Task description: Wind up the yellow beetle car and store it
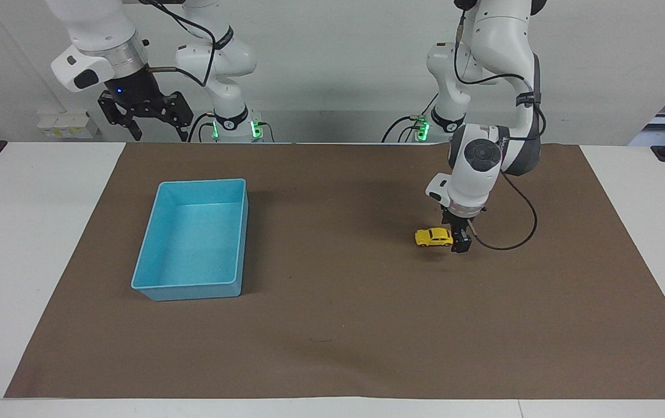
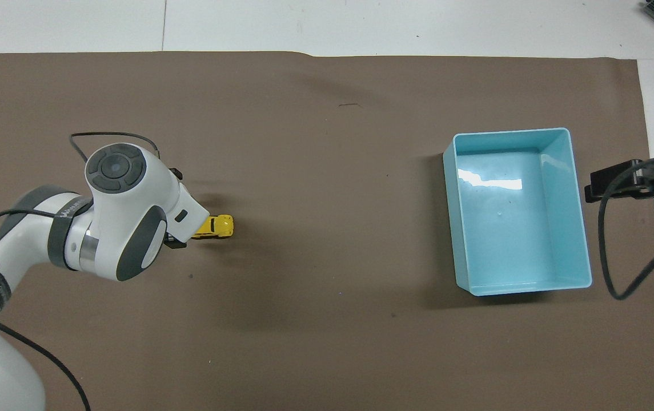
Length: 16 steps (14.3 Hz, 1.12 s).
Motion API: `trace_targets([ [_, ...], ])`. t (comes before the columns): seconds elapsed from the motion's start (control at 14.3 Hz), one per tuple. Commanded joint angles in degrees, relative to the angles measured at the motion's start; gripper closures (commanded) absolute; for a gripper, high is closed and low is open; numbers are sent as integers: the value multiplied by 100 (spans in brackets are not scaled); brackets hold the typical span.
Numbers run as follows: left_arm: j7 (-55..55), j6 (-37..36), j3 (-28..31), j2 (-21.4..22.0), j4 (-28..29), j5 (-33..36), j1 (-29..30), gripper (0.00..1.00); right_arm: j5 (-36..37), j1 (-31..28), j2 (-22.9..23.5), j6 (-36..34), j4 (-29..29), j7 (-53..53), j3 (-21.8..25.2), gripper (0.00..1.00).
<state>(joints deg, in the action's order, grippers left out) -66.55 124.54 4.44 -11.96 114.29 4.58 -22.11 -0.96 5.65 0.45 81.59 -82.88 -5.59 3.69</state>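
The yellow beetle car stands on its wheels on the brown mat, toward the left arm's end of the table. It also shows in the overhead view. My left gripper is low over the mat right beside the car's end, open and holding nothing. In the overhead view the left wrist hides that gripper. The light-blue bin is empty at the right arm's end, also seen from overhead. My right gripper waits open, raised near its base.
The brown mat covers most of the white table. A black cable loops down from the left wrist beside the car. A wide stretch of mat lies between car and bin.
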Motion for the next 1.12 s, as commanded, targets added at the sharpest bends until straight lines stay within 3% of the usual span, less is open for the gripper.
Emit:
trace_targets([
  [0.0, 176, -369, 57, 149, -495, 96, 4, 0, -63, -29, -62, -20, -88, -92, -26, 0],
  [0.28, 1404, -395, 84, 641, -776, 96, 364, 0, -237, -21, -106, 15, -175, 74, -61, 0],
  [0.77, 5314, -913, 145, 712, -1637, 87, 769, 0, -344, 470, -422, 463, -667, 1462, -87, 0],
  [1.05, 6083, -1728, 154, 886, -1929, 52, 919, 0, -335, 788, -624, 472, -1027, 2664, -87, 0],
])
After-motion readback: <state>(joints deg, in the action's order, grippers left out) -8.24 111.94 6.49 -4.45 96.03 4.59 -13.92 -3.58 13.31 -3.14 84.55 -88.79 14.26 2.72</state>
